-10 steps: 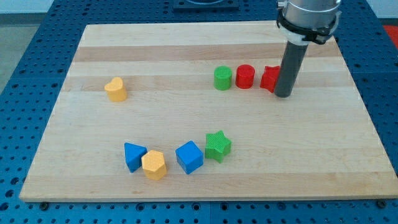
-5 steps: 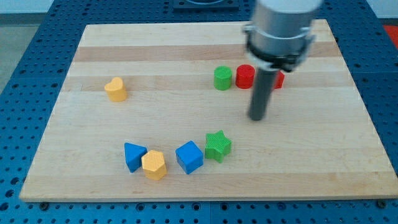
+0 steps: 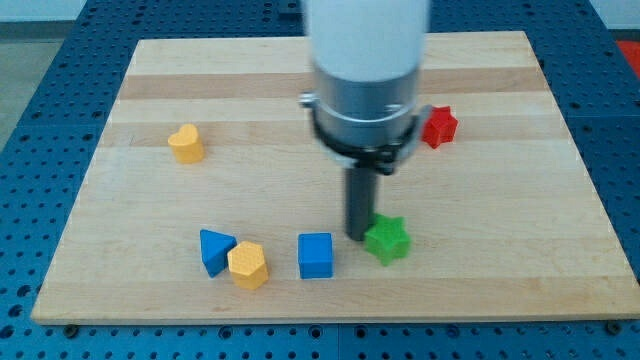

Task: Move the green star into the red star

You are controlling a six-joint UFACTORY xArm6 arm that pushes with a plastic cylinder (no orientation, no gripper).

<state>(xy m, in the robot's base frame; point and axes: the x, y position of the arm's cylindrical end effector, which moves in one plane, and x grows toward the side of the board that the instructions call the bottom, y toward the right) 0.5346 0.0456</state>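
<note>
One ridged green star [image 3: 387,240] touching my tip [image 3: 358,236]

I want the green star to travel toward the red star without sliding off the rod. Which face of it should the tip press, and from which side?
Press the green star on its lower-left side, pushing toward the view's upper right, where the red star sits. My tip now touches its left edge, which would probably send it rightward; come around lower first and aim at a notch between points.

Blurred arm [image 3: 368,70], its top cut off
</note>
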